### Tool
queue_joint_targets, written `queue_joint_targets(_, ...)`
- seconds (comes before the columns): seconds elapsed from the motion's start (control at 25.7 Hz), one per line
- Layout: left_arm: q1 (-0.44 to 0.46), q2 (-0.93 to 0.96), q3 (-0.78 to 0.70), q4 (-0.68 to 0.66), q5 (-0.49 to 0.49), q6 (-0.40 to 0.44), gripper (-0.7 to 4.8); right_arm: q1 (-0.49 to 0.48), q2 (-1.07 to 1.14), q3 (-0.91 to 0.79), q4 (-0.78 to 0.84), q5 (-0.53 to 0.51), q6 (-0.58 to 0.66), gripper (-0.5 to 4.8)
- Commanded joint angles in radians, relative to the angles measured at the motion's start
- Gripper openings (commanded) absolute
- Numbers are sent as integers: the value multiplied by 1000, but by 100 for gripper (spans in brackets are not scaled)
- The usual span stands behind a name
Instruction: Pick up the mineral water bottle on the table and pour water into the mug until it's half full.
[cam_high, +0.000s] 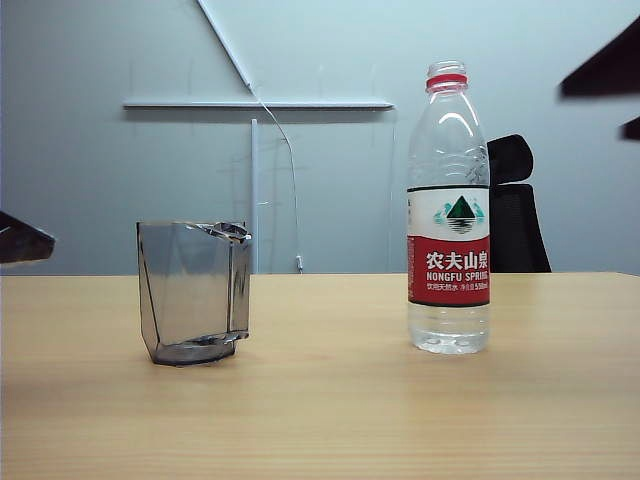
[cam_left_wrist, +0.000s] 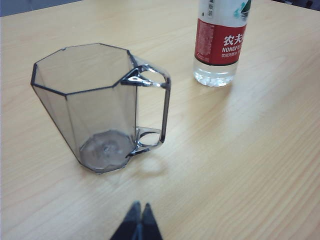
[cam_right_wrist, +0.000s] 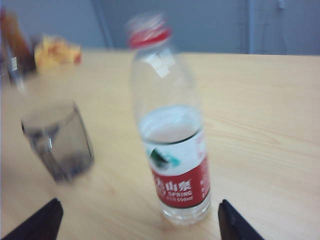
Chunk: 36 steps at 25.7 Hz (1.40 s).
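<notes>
Bottle: the mineral water bottle stands upright on the worktop, well apart from the mug.
Mug: upright, nothing visible inside.
Left gripper: fingers pressed together, hovering near the mug, holding nothing.
Right gripper: fingers spread wide, the bottle ahead of them, untouched.

The left gripper shows in its wrist view as two dark fingertips pressed together into a single point, hanging above the tabletop and touching nothing. The right gripper has its two dark fingertips spread wide, one at each side of its wrist view, with nothing clamped between them. In the exterior view only dark blurred parts of the arms show at the left and right edges.
</notes>
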Motion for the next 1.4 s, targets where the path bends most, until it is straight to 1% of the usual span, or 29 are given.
queue_joint_targets(0.04,0,1,3,13,0,-3,-2,100,166,6,184,194,-132,479)
queue_joint_targets(0.08,0,1,3,13,0,-3,-2,135,270,6,285,242,-136,479)
queue_joint_targets(0.27,0,1,3,13,0,-3,-2,145,690,6,695,236,-148,479)
queue_joint_targets(0.47,0,1,3,13,0,-3,-2,145,927,7,974,240,-139,479)
queue_joint_targets(0.51,0,1,3,13,0,-3,-2,145,977,8,1033,239,-122,479)
queue_joint_targets(0.58,0,1,3,13,0,-3,-2,145,1049,10,1118,239,-92,479)
queue_joint_targets(0.7,0,1,3,13,0,-3,-2,145,1159,16,1242,245,-88,479)
queue_joint_targets(0.74,0,1,3,13,0,-3,-2,145,1229,21,1321,243,-88,479)
queue_joint_targets(0.78,0,1,3,13,0,-3,-2,145,1258,24,1346,241,-88,479)
queue_joint_targets(0.9,0,1,3,13,0,-3,-2,145,1321,49,1350,238,-81,479)
queue_joint_targets(1.01,0,1,3,13,0,-3,-2,145,1359,75,1351,237,-43,479)
queue_joint_targets(1.4,0,1,3,13,0,-3,-2,145,1381,152,1339,241,-42,479)
